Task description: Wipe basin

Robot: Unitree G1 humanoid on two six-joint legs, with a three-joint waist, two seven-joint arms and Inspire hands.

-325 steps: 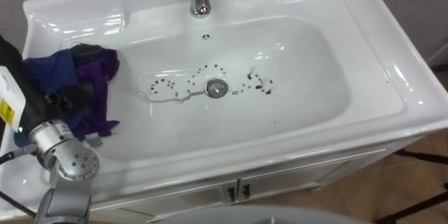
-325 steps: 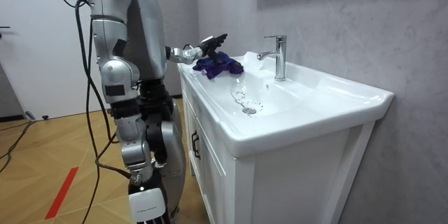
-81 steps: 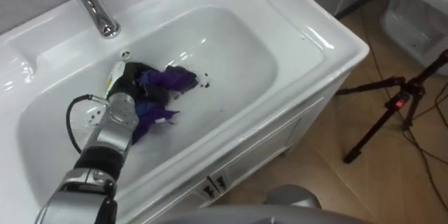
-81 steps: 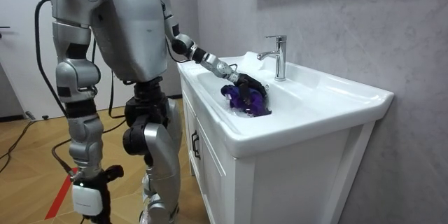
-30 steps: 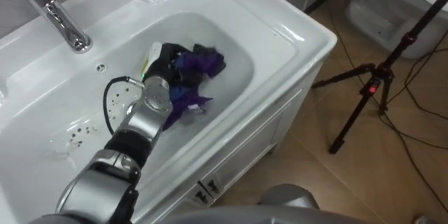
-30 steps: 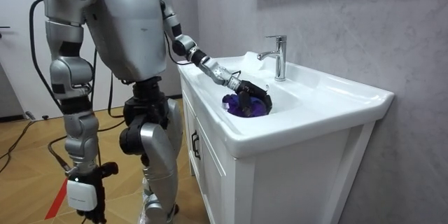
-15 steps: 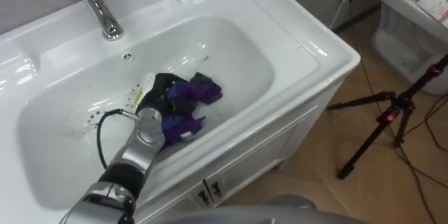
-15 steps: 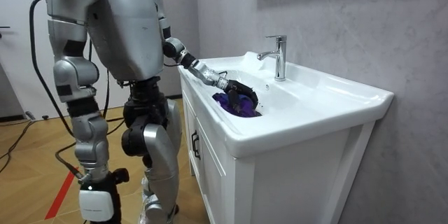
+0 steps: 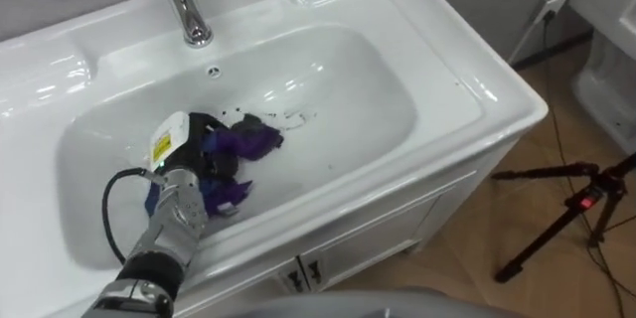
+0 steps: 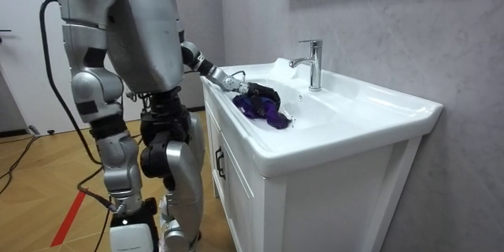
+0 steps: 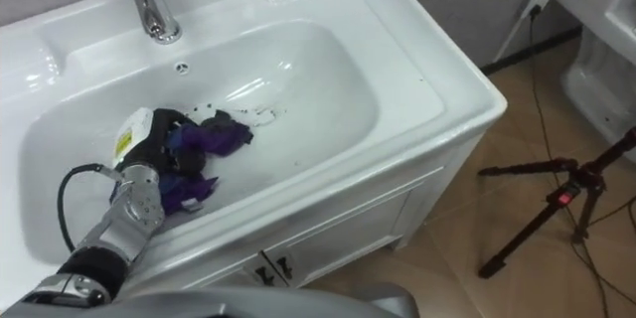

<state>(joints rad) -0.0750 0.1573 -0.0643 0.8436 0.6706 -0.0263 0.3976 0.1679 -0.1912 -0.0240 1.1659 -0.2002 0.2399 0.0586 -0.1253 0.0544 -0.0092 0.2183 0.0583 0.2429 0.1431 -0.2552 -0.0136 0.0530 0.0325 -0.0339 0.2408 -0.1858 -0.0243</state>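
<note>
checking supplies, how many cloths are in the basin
1: a purple cloth in the left half of the basin, gripped by the left hand; another could hide beneath it.

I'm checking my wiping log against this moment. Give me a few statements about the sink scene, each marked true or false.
1. The left hand is down in the basin, closed on the purple cloth. True.
2. The purple cloth lies on the rim beside the faucet. False: it is in the bowl, in front of the faucet.
3. Dark specks show on the bowl just right of the cloth. True.
4. Water is streaming from the faucet. False: no stream is visible.
</note>
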